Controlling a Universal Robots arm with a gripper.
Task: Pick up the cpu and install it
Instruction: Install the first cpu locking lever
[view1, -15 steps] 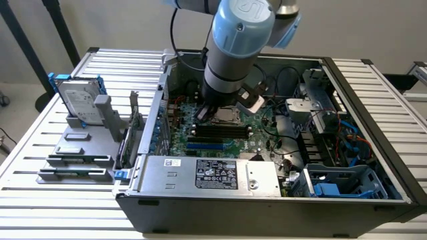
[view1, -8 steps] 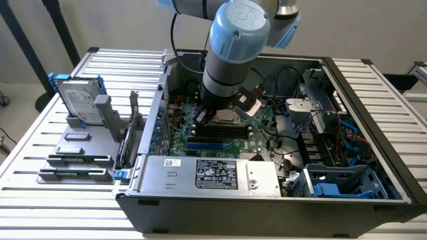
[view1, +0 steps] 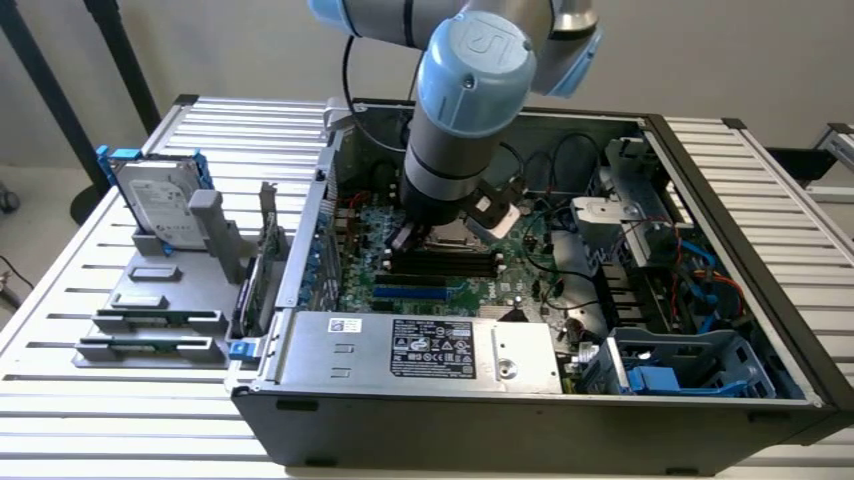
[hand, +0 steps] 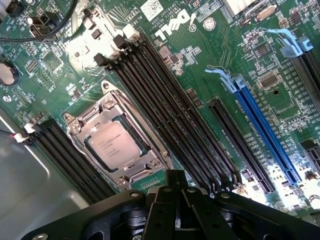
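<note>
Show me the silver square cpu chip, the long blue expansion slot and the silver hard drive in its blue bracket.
silver square cpu chip (hand: 116, 145): wrist view, middle of metal lid.
long blue expansion slot (hand: 263, 134): wrist view, midway along its length.
silver hard drive in blue bracket (view1: 155, 203): exterior view, labelled face.

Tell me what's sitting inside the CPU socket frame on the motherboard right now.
The cpu lies flat inside the socket frame, its silver top showing printed text. The socket contacts beneath it are covered.

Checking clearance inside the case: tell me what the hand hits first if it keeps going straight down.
Probably the motherboard, around the black memory slots beside the cpu; the shut hand sits just above them, though depth is unclear.
</note>
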